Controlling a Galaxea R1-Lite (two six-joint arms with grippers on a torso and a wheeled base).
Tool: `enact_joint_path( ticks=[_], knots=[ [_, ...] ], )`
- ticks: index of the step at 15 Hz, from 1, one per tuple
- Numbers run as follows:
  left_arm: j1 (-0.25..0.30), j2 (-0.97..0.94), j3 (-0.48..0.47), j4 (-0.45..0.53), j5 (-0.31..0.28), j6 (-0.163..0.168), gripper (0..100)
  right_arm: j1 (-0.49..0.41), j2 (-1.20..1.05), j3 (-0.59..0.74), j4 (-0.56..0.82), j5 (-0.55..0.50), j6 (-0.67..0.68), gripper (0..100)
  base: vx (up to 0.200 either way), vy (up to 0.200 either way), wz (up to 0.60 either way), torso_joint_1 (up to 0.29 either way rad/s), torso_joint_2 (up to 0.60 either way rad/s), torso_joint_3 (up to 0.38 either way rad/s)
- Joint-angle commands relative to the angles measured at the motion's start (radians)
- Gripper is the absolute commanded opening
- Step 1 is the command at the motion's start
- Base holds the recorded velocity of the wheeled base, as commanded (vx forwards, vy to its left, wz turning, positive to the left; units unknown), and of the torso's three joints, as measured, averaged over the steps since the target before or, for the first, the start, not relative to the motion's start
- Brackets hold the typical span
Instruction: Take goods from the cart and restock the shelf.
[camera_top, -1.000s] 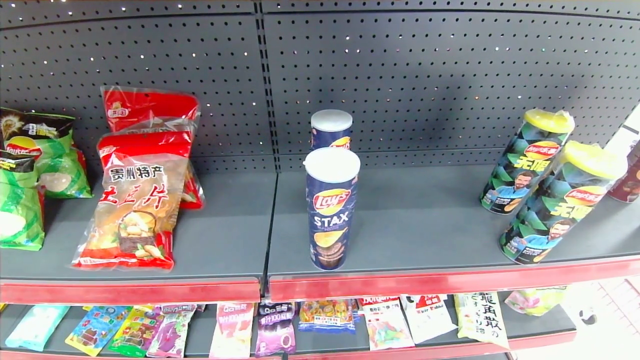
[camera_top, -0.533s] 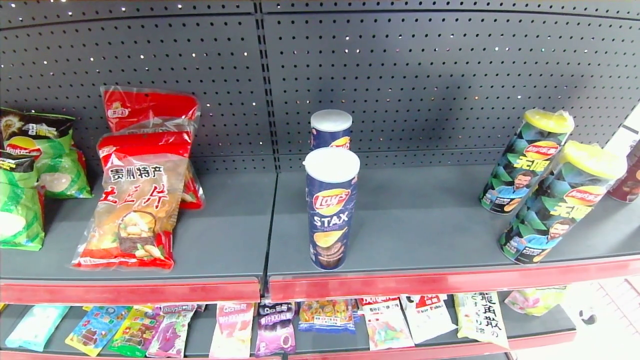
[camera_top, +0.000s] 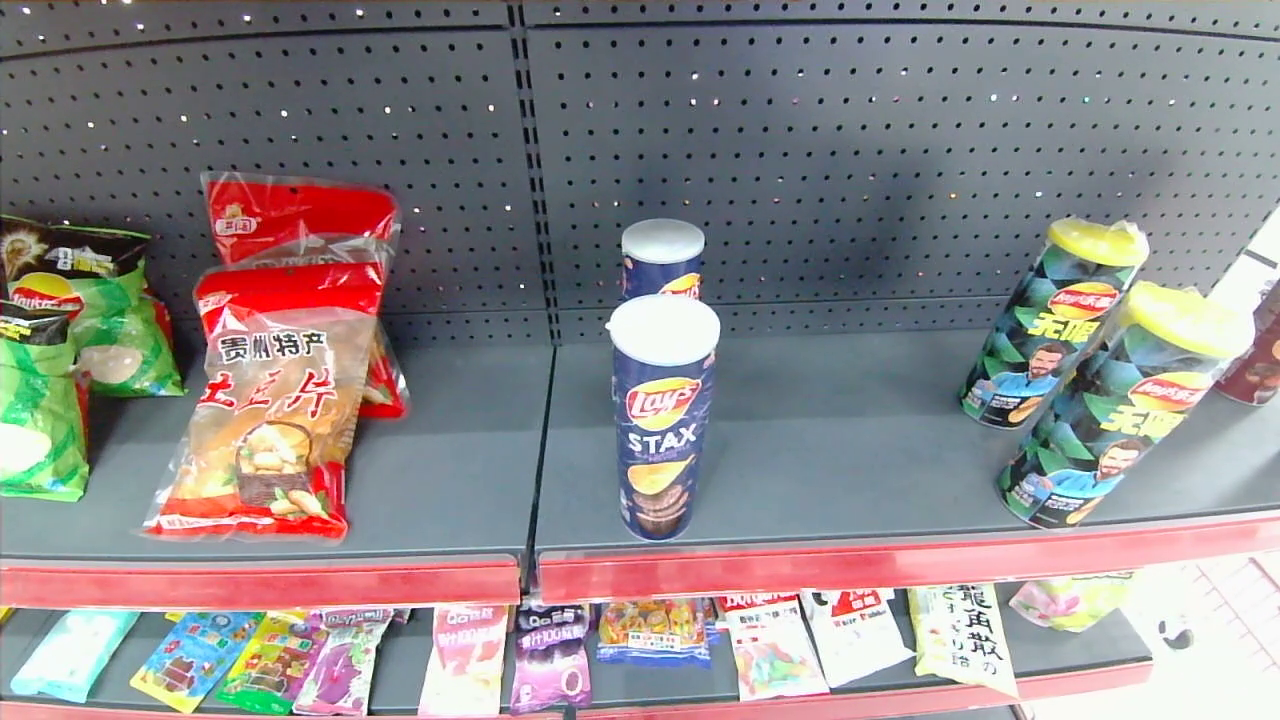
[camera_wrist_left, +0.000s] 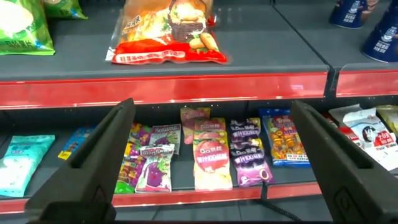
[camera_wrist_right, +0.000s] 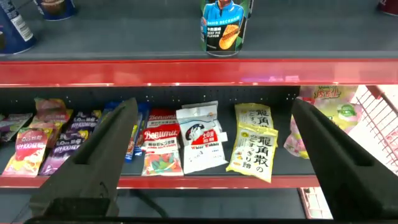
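I note left gripper (camera_wrist_left: 211, 104) and right gripper (camera_wrist_right: 214, 102) both spread, empty, facing shelf (camera_top: 800, 565) edge. Apparent wire cart (camera_top: 1240, 600) lies rightward; right arm nearer, I judge.

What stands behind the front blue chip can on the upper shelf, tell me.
A second blue can stands behind the front blue can, before the pegboard. Its lid and upper body show in the head view; the front can covers the rest there.

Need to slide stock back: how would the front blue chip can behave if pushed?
The front blue can stands upright, tall and narrow, so a high push would probably tip it. Tipped, its round body would likely roll.
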Motion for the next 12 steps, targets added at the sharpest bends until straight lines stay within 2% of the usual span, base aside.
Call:
enact_joint_path(
  ticks=[1, 12],
  knots=[
    [0.000, 0.000, 0.000, 0.000, 0.000, 0.000, 100, 0.000, -0.004, 0.000, -0.001, 0.000, 0.001, 100, 0.000, -0.200, 0.00, 0.002, 0.01, 0.002],
    [0.000, 0.000, 0.001, 0.001, 0.000, 0.000, 100, 0.000, -0.004, 0.000, -0.001, 0.000, 0.005, 100, 0.000, -0.200, 0.00, 0.004, 0.00, 0.001]
  ],
)
